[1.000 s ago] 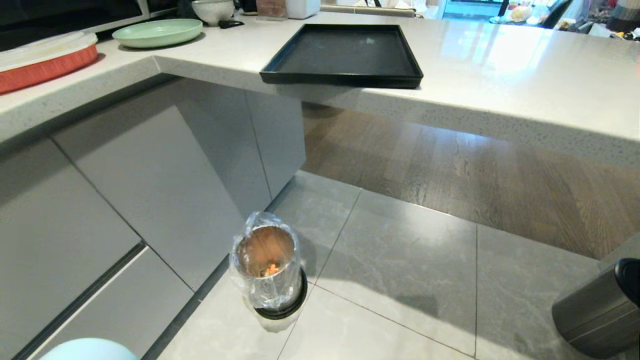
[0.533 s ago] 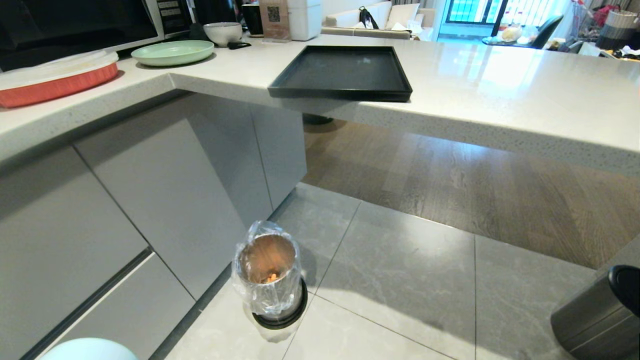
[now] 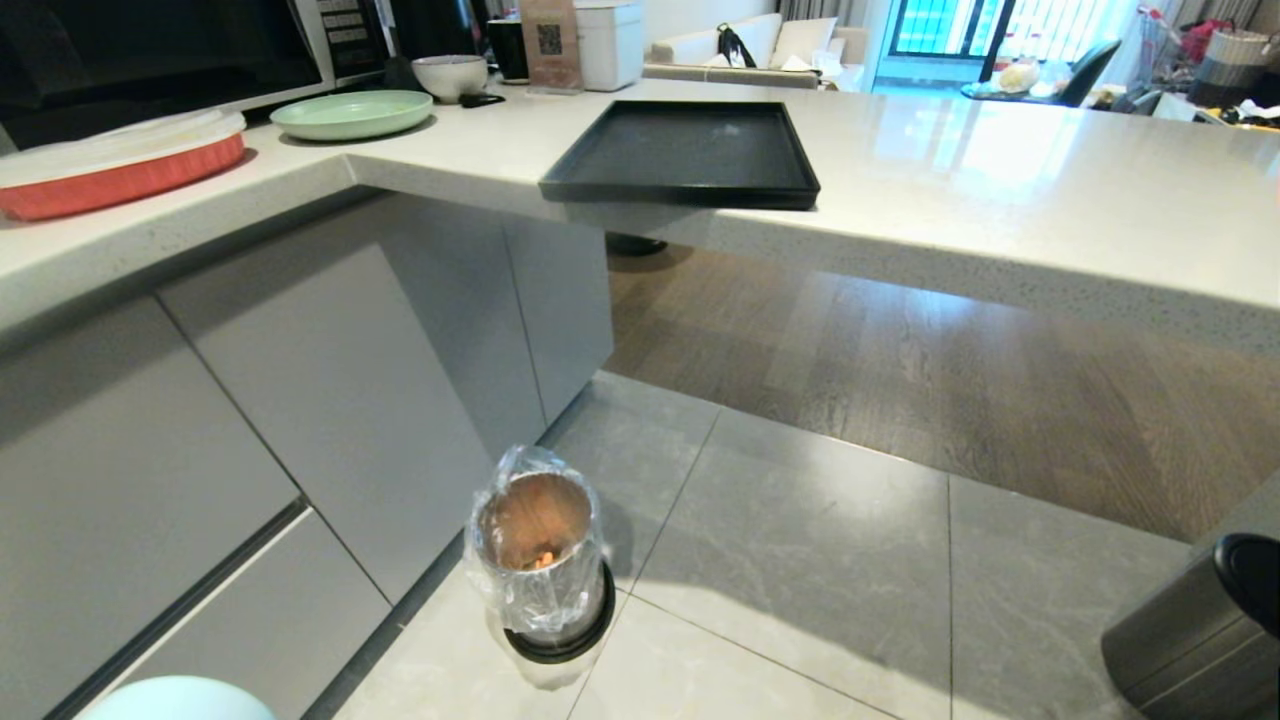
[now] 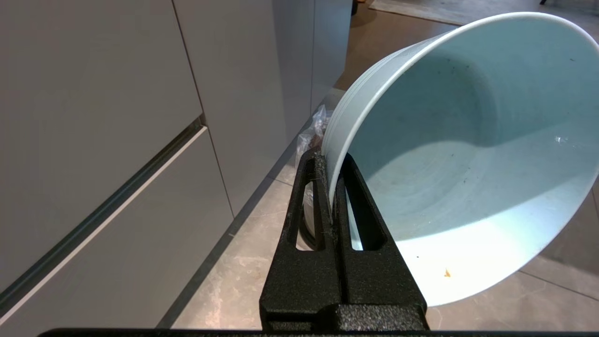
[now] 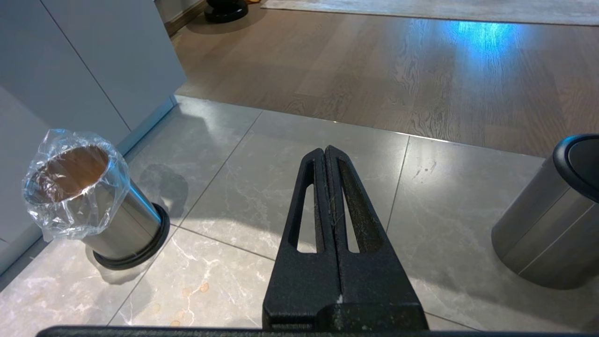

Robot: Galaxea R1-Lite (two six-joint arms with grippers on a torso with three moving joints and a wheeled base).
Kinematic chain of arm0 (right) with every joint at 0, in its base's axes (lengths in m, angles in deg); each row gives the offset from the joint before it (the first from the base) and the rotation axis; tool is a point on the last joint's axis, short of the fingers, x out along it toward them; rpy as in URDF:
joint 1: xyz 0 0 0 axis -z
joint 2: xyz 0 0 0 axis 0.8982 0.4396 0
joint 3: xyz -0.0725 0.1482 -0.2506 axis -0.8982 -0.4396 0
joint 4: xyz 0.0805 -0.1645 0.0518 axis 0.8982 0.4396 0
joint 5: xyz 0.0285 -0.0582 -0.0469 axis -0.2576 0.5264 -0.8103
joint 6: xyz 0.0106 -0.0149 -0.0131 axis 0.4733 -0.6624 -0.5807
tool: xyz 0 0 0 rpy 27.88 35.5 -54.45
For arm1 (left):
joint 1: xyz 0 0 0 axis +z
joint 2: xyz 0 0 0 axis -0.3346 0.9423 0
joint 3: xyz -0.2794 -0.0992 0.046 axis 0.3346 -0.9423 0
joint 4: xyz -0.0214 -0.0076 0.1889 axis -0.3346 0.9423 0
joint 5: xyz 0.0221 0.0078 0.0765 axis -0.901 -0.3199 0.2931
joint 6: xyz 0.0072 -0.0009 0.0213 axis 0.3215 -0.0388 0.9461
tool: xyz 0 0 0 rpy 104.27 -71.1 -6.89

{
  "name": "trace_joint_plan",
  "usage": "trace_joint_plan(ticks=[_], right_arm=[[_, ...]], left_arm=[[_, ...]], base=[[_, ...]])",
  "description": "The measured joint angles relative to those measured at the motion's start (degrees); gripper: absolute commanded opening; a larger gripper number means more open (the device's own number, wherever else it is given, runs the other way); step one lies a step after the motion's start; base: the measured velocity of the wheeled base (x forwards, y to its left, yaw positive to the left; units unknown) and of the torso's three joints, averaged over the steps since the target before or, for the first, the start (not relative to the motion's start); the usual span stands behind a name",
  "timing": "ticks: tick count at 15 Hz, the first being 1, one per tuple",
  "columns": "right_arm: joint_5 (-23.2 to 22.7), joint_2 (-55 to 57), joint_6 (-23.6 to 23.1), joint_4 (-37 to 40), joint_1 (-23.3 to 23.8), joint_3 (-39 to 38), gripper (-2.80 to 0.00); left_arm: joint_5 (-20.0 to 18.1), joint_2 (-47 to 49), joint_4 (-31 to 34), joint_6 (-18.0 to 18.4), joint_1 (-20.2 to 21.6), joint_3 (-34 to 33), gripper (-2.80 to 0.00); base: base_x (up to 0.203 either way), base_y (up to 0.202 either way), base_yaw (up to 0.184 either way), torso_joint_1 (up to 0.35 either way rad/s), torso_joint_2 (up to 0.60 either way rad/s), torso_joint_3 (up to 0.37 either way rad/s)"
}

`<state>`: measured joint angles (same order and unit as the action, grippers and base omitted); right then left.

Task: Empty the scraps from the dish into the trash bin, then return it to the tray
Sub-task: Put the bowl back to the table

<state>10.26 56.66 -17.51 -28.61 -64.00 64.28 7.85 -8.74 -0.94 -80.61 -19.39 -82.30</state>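
My left gripper (image 4: 331, 161) is shut on the rim of the dish (image 4: 468, 154), a pale blue-white bowl tilted on its side. Only one tiny orange crumb (image 4: 447, 273) clings inside it. In the head view the dish (image 3: 175, 698) shows only as a pale curve at the bottom edge. The trash bin (image 3: 537, 550) stands on the floor tiles by the cabinets, bag over its rim, with orange scraps (image 3: 541, 556) at its bottom. The black tray (image 3: 684, 155) lies bare on the counter's near edge. My right gripper (image 5: 325, 150) hangs shut and holds nothing, above the floor right of the bin (image 5: 89, 196).
A larger steel cylinder with a black top (image 3: 1200, 630) stands on the floor at the right. On the counter's left part are a mint-green plate (image 3: 352, 113), a speckled bowl (image 3: 449, 75) and a red dish with a lid (image 3: 115, 160). Grey cabinet fronts (image 3: 300, 400) line the left.
The whole head view has shifted downward in the picture: the camera has risen, and more of the counter and the room behind shows. The bin, tray and held dish keep their places.
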Motion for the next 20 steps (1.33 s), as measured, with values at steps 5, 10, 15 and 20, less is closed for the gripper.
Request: trace_joint_plan(ticks=[5, 10, 15, 20], right_arm=[[0.0, 0.0, 0.0, 0.0, 0.0, 0.0, -2.8], [0.0, 0.0, 0.0, 0.0, 0.0, 0.0, -2.8], [0.0, 0.0, 0.0, 0.0, 0.0, 0.0, -2.8], [0.0, 0.0, 0.0, 0.0, 0.0, 0.0, -2.8]], left_arm=[[-0.1, 0.0, 0.0, 0.0, 0.0, 0.0, -2.8], [-0.1, 0.0, 0.0, 0.0, 0.0, 0.0, -2.8], [-0.1, 0.0, 0.0, 0.0, 0.0, 0.0, -2.8], [-0.1, 0.0, 0.0, 0.0, 0.0, 0.0, -2.8]], base=[[0.0, 0.0, 0.0, 0.0, 0.0, 0.0], [0.0, 0.0, 0.0, 0.0, 0.0, 0.0], [0.0, 0.0, 0.0, 0.0, 0.0, 0.0], [0.0, 0.0, 0.0, 0.0, 0.0, 0.0]])
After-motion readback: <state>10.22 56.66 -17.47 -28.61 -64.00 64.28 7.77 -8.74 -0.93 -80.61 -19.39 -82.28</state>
